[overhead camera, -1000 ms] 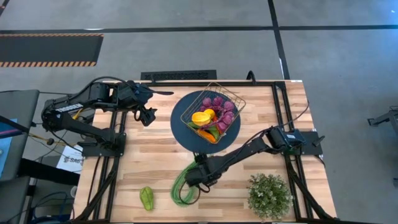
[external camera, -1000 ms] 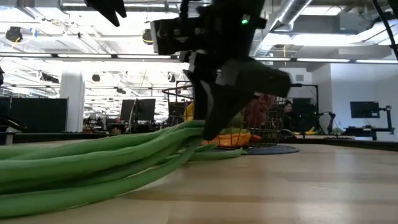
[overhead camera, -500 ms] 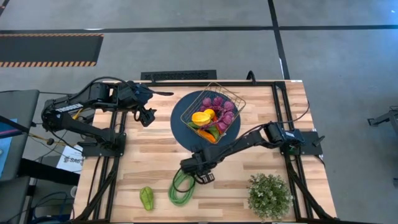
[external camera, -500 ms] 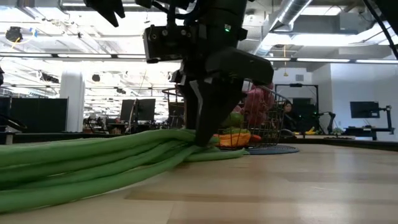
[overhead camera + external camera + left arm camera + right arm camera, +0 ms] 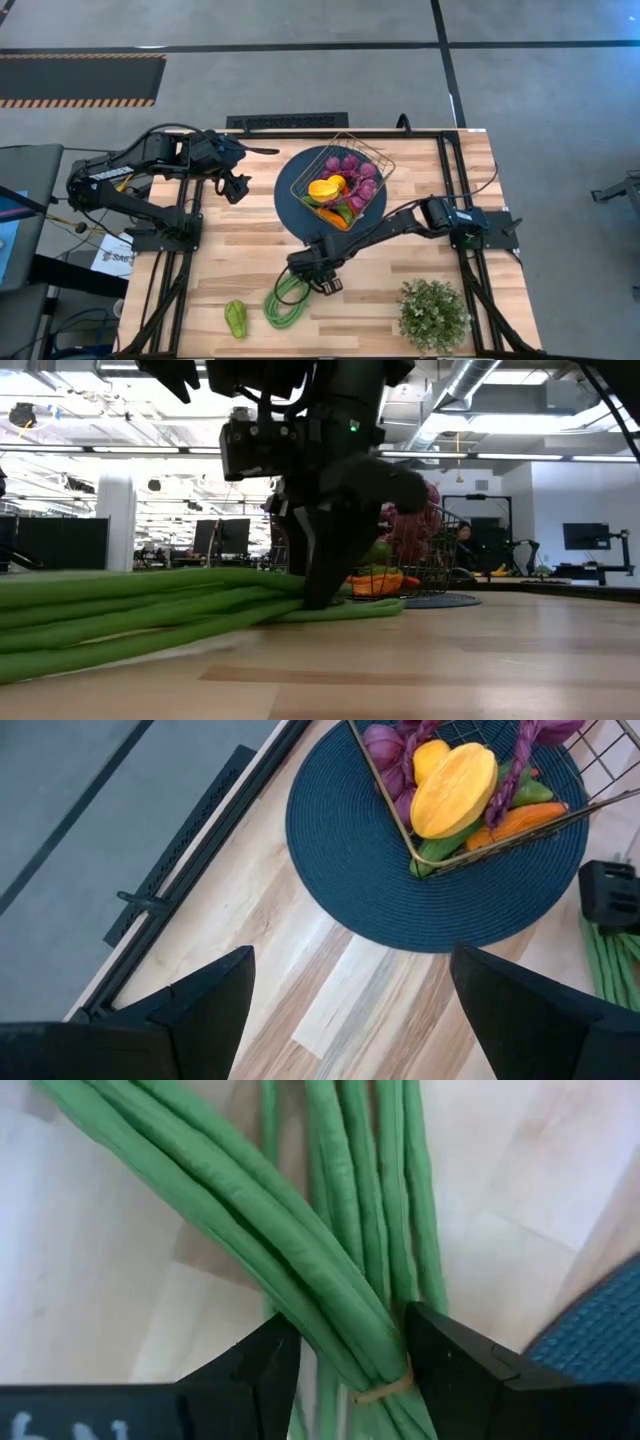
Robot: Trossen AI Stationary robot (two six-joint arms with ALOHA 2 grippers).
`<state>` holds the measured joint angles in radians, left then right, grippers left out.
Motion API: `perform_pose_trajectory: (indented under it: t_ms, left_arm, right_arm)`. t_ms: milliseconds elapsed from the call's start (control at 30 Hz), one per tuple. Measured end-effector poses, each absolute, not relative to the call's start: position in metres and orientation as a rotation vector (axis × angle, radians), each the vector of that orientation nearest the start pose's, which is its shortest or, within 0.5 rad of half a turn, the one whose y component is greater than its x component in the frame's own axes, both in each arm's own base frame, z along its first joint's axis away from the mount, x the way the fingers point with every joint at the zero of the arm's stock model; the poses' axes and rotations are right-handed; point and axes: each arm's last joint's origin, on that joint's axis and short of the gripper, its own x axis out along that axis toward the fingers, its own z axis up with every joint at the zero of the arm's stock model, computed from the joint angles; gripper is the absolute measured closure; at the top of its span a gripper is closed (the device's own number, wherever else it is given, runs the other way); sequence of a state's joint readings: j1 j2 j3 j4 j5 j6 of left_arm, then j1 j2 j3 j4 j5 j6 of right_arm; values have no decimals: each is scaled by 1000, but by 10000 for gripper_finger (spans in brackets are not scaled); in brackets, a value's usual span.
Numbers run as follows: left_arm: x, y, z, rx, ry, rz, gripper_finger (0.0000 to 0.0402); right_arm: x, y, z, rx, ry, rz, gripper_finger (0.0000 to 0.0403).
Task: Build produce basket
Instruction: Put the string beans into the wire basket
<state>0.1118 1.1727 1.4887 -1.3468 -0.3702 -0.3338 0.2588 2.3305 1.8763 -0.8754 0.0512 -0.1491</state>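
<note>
Right wrist view: the right gripper [image 5: 345, 1355] straddles the long green beans [image 5: 300, 1250] at their banded end, just beside the blue plate [image 5: 300, 215]. Left gripper [image 5: 238, 186], jaws spread, hovers beside that plate.

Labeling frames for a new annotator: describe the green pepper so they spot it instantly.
Start at the wooden table and go to its near edge, on the left arm's side. The green pepper lies there alone on bare wood, just beside the long green beans between the right gripper's part-open fingers. It is short and lumpy; the beans are thin, looped strands.
</note>
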Motion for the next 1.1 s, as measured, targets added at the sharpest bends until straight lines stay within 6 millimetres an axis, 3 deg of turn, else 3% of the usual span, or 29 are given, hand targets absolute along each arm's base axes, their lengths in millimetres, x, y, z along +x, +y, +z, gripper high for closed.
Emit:
perform_pose_trajectory:
  t_ms: [333,433,600,867,1100]
  left_arm:
    - [178,31,399,-164,945,603,79]
    - [178,31,399,-164,944,603,79]
    - [178,31,399,-163,944,604,79]
    - [179,31,399,-164,941,605,79]
    - [179,31,399,-167,930,605,79]
  right_arm:
    - [460,111,131,-295,1342,239,209]
    - [460,111,130,-277,1346,239,255]
    - [460,111,131,-263,1346,254,374]
    - [460,110,131,-178,1357,213,377]
    - [471,108,154,-99,1318,120,377]
